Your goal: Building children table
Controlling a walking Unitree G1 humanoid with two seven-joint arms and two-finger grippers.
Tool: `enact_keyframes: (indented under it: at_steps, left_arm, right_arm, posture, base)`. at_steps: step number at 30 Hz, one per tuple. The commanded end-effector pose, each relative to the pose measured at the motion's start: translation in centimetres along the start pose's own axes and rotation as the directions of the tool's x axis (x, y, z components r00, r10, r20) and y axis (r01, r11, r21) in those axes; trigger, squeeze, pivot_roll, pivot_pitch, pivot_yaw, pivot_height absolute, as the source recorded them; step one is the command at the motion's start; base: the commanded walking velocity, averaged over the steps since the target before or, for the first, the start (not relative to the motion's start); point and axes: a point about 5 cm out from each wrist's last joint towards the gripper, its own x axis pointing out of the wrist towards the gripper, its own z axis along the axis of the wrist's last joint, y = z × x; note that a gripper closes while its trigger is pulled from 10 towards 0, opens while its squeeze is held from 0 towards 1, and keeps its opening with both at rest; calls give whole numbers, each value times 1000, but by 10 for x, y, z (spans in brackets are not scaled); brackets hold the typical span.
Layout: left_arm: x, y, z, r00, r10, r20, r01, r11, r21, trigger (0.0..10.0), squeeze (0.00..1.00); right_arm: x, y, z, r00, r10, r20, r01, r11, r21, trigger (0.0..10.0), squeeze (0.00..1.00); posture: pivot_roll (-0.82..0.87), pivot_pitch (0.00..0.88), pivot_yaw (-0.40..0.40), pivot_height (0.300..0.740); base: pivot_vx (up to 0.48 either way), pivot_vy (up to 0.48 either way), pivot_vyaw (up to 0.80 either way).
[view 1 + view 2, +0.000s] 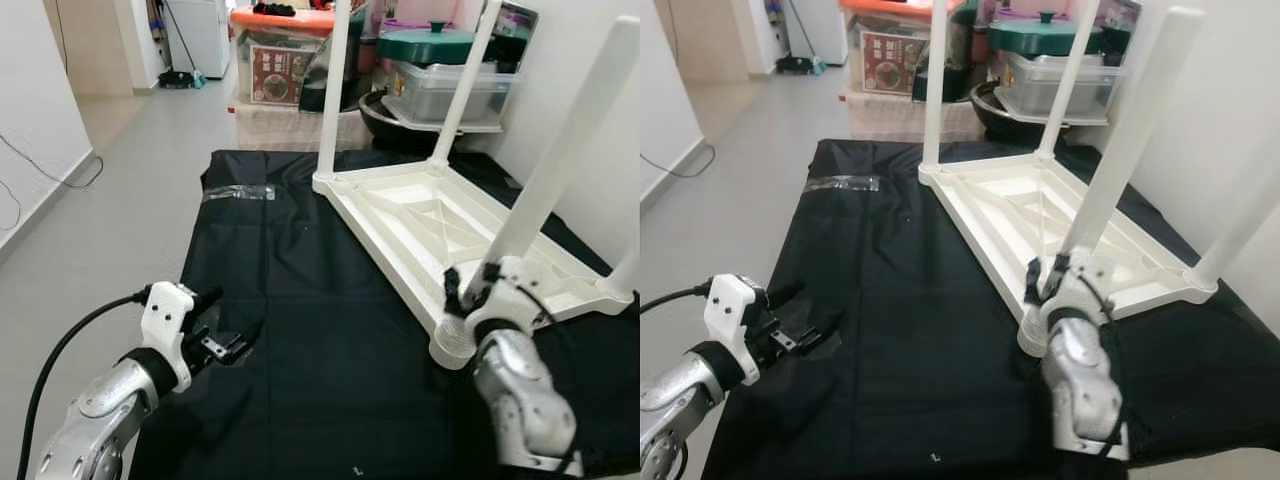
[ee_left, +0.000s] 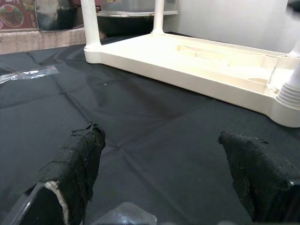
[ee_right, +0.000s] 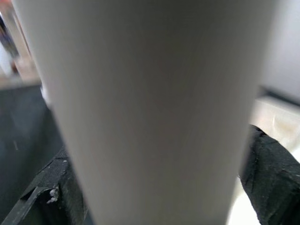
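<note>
Left eye view: white table (image 1: 440, 225) upside down on a black sheet (image 1: 300, 300) spread over the work table, legs pointing up. Right gripper (image 1: 478, 288) at the near corner, fingers clasped around the base of the near leg (image 1: 560, 165), just above its ribbed socket. Left gripper (image 1: 215, 335) low over the sheet's left edge, well apart from the table, fingers spread and holding nothing. Strip of clear tape (image 1: 238, 192) on the sheet's far left part. Storage bins (image 1: 440, 85) and a pot lid against the far wall.

Right eye view: same scene.

Left wrist view: two padded fingers (image 2: 77, 164) wide apart above the sheet, table frame lying beyond.

Right wrist view: leg (image 3: 150, 108) close up between the black fingers (image 3: 274, 173), one on each side.
</note>
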Motion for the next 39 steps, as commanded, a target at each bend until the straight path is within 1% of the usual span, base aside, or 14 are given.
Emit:
enact_keyframes:
  at_steps: [1,11,16,19,20,23,24,26,27,35,36,37,38,39]
  left_arm:
    - [1,0,-4,1000,-6,-18,6,1000,-2,10000,0]
    - [4,-2,-5,1000,-18,-14,18,1000,-6,10000,0]
    - [5,-1,-4,1000,-20,-12,20,1000,-2,10000,0]
    - [5,0,-4,1000,-20,-12,20,1000,-1,10000,0]
    - [5,0,-5,1000,-20,-12,20,1000,0,10000,0]
    - [5,0,-4,1000,-19,-12,19,1000,0,10000,0]
    - [4,-1,-4,1000,-19,-12,19,1000,1,10000,0]
    - [4,-1,-4,1000,-19,-12,19,1000,1,10000,0]
    - [3,0,-4,1000,-19,-15,19,1000,3,10000,0]
    - [2,0,-4,1000,-23,-19,23,1000,8,10000,0]
    - [2,1,-4,999,-25,-20,26,1000,9,10000,0]
    - [2,1,-4,999,-25,-20,26,1000,9,10000,0]
    - [2,1,-4,999,-27,-21,27,1000,9,10000,0]
    - [2,1,-4,999,-27,-21,27,1000,9,10000,0]
  right_arm:
    - [2,2,18,991,120,56,-121,993,16,10000,0]
    - [15,-9,29,900,435,16,-433,899,-62,10000,0]
    - [45,-46,28,795,591,-132,-605,789,-111,10000,0]
    - [53,-55,30,781,607,-149,-623,775,-109,9686,0]
    - [56,-58,30,761,628,-163,-646,757,-101,7451,0]
    - [57,-60,29,746,643,-177,-663,742,-96,6784,0]
    - [59,-63,27,731,652,-200,-677,729,-97,1647,0]
    - [59,-63,27,731,652,-200,-677,729,-97,1647,0]
    - [61,-68,21,722,653,-228,-680,730,-66,0,0]
    - [63,-71,15,707,669,-229,-689,724,-10,0,0]
    - [67,-73,8,779,576,-250,-604,795,-52,0,0]
    - [67,-73,8,779,576,-250,-604,795,-52,0,0]
    - [72,-74,1,855,446,-266,-484,869,-99,0,0]
    - [72,-74,1,855,446,-266,-484,869,-99,0,0]
  posture:
    - [38,0,-83,740]
    - [33,0,-82,740]
    - [47,0,-92,740]
    - [55,0,-97,740]
    - [62,0,-99,740]
    - [62,0,-99,740]
    - [70,0,-104,740]
    - [70,0,-104,740]
    - [79,0,-104,740]
    - [83,0,-103,740]
    - [81,0,-102,740]
    - [81,0,-102,740]
    - [81,0,-105,740]
    - [81,0,-105,740]
  base:
    - [0,0,0]
    - [0,0,0]
    - [0,0,0]
    - [0,0,0]
    - [0,0,0]
    - [0,0,0]
    - [0,0,0]
    - [0,0,0]
    - [0,0,0]
    - [0,0,0]
    - [0,0,0]
    - [0,0,0]
    - [0,0,0]
    - [0,0,0]
